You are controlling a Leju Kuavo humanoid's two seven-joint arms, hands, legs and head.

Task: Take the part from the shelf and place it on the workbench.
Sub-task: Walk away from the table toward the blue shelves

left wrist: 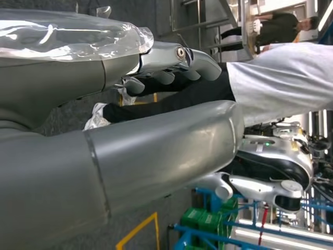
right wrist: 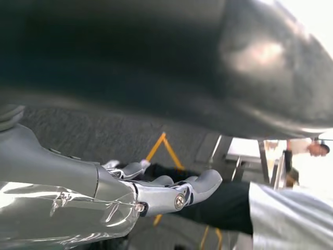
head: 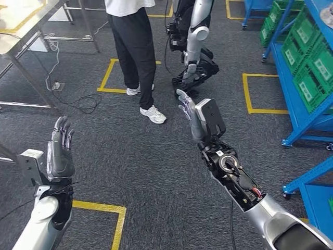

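Both hands are raised over the grey carpet and hold nothing. My left hand (head: 60, 148) stands at the lower left with its fingers stretched upward; the left wrist view shows its fingers (left wrist: 177, 60) straight and bare. Further forward, near the middle, my right hand (head: 188, 110) has its fingers spread, and its fingers (right wrist: 173, 190) are also extended and bare in the right wrist view. The blue shelf (head: 298, 99) with green bins (head: 310, 67) rises at the right edge. I cannot make out the part itself.
A person in black trousers and white shoes (head: 135, 52) stands ahead. Another humanoid robot (head: 192, 47) stands behind my right hand. A metal-legged table (head: 23, 36) fills the upper left, with cables on the floor. Yellow tape squares (head: 112, 213) mark the carpet.
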